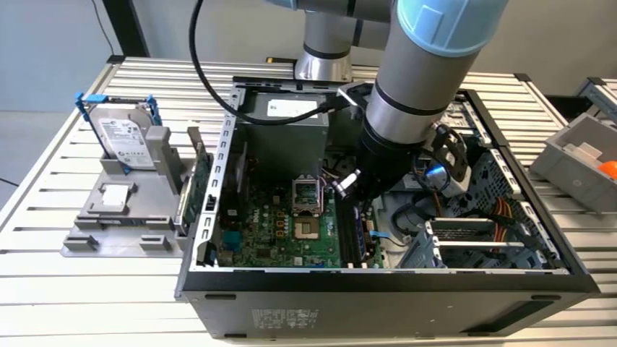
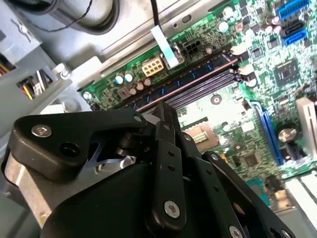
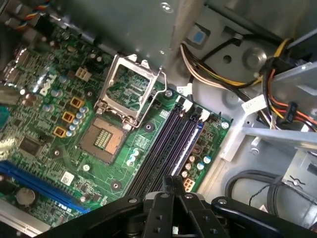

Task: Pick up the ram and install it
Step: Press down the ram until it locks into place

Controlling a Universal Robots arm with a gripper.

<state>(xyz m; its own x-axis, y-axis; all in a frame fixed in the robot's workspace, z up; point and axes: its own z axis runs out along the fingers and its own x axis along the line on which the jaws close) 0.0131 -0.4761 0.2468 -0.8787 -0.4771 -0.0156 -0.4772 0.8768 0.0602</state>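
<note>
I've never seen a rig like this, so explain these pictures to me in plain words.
The exterior view shows a robot arm reaching into an open computer case on a slatted table. A hard drive stands on a grey holder beside it. Both wrist views come from cameras riding on the arm, looking past its gripper at the green motherboard. Just beyond the gripper run the memory slots; a bluish stick, seemingly the ram, sits along one.

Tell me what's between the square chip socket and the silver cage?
Long dark slots lie side by side between the socket and the cage. This shows in the first wrist view.
</note>
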